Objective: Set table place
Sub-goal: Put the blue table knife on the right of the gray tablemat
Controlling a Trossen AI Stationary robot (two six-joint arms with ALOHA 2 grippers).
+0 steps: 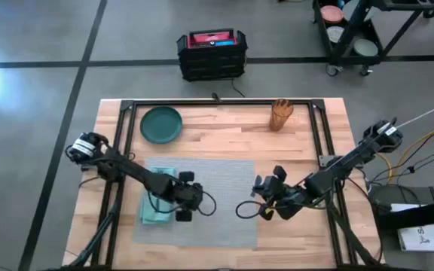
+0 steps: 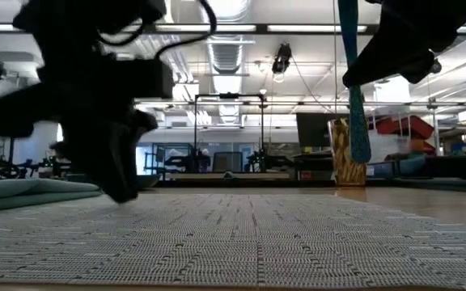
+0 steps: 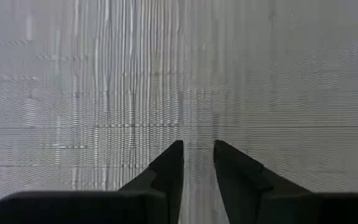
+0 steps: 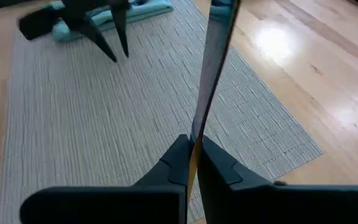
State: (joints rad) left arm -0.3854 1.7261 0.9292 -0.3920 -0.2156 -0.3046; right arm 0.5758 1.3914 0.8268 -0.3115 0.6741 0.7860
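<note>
The grey woven place mat [image 1: 209,203] lies flat on the wooden table [image 1: 292,150]. A folded teal napkin [image 1: 155,205] rests on the mat's left part. My left gripper [image 1: 183,202] hovers just above the mat beside the napkin, its fingers [image 3: 169,165] a little open with nothing between them. My right gripper [image 1: 264,202] hangs over the mat's right edge, shut on a long thin teal utensil [image 2: 354,97]. A dark green plate [image 1: 161,124] sits on the bare wood at the far left, off the mat. My right gripper pinches the utensil [image 4: 197,127] around its middle between its two fingers. The utensil runs on past the fingertips on both sides, crosswise to them. In the low view it hangs nearly upright, its lower end [image 2: 360,153] clear of the mat.
A wooden utensil holder [image 1: 281,114] stands at the table's far right. The black rail frame [image 1: 217,103] runs along the table's far edge and down both sides. The mat's middle [image 4: 123,118] lies bare between the two grippers.
</note>
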